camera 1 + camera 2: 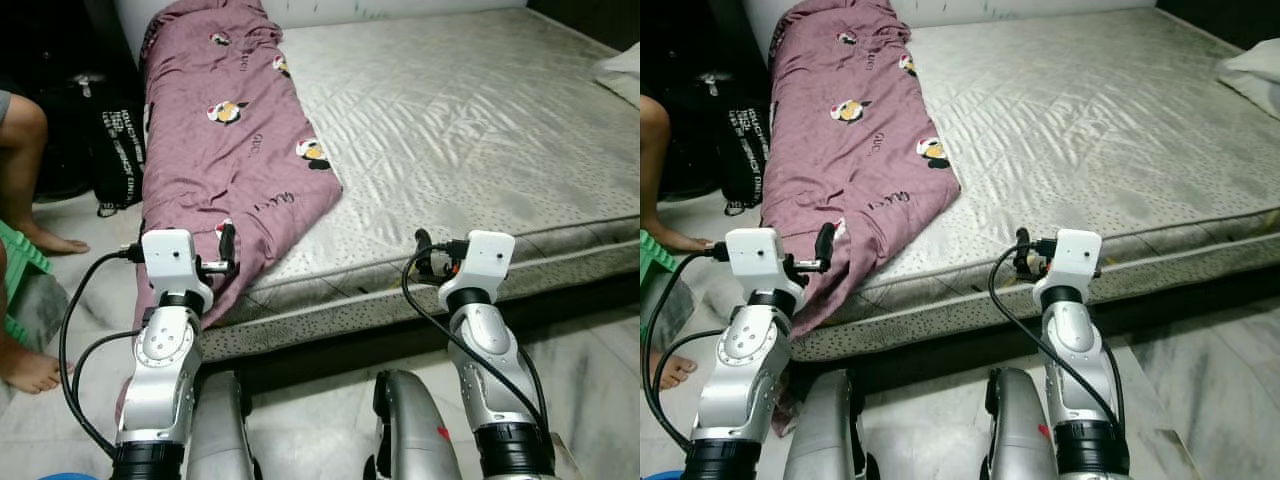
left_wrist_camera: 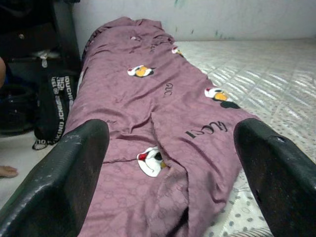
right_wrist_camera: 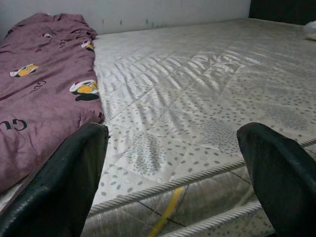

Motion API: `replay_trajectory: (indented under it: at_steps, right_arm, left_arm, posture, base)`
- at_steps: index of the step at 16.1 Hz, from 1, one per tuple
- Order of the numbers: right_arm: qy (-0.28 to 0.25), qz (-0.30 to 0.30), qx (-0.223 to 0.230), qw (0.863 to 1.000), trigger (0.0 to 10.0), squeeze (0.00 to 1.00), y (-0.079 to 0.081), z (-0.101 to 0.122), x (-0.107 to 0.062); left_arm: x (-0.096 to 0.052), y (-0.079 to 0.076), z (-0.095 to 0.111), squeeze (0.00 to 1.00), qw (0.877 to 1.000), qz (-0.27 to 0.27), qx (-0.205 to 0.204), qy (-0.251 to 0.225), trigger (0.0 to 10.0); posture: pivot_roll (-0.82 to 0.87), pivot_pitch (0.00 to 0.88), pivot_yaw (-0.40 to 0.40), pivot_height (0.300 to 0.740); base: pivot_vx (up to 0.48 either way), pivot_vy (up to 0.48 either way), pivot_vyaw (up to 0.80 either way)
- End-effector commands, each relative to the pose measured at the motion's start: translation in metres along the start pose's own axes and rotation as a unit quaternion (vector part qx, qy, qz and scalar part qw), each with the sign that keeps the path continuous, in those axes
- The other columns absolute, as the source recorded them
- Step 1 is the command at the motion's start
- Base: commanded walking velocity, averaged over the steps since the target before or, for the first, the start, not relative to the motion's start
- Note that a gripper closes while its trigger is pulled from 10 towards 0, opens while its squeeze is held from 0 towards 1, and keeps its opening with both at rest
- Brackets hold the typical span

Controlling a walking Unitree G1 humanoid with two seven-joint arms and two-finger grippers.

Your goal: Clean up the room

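A mauve blanket (image 1: 235, 130) with cartoon prints lies along the left side of a bare quilted mattress (image 1: 470, 130). Its lower end hangs over the bed's front edge. My left gripper (image 1: 226, 252) is held up just in front of that hanging end and is open; in the left wrist view the blanket (image 2: 163, 113) lies between its spread fingers (image 2: 64, 182). My right gripper (image 1: 425, 255) is open too, level with the mattress's front edge, and faces the bare mattress (image 3: 197, 98) to the right of the blanket (image 3: 39, 94).
A white pillow (image 1: 622, 72) lies at the far right of the bed. A person's leg (image 1: 22, 130) and bare foot (image 1: 30, 370) are at the left, beside a green stool (image 1: 20, 262). A black printed bag (image 1: 118, 150) leans by the bed's left side. The floor is pale tile (image 1: 300, 430).
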State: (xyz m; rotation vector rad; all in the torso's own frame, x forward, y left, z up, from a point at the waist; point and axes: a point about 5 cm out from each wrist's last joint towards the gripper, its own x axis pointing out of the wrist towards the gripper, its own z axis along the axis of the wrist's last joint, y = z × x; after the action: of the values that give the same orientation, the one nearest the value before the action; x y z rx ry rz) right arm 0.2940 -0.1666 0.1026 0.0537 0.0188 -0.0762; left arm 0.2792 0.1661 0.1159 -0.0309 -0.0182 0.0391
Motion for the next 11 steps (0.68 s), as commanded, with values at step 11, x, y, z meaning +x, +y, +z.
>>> replay_trajectory:
  at_steps: [11]
  right_arm:
    - [-0.006,0.002,-0.004,1.0,10.0,0.0,0.0005,0.0044,0.0003]
  left_arm:
    - [-0.0005,0.0035,0.0008,0.0,1.0,0.007,-0.006,0.001,10.0]
  posture:
    - [-0.09,0.003,0.02,0.539]
  base:
    - [0.263,0.0,0.0]
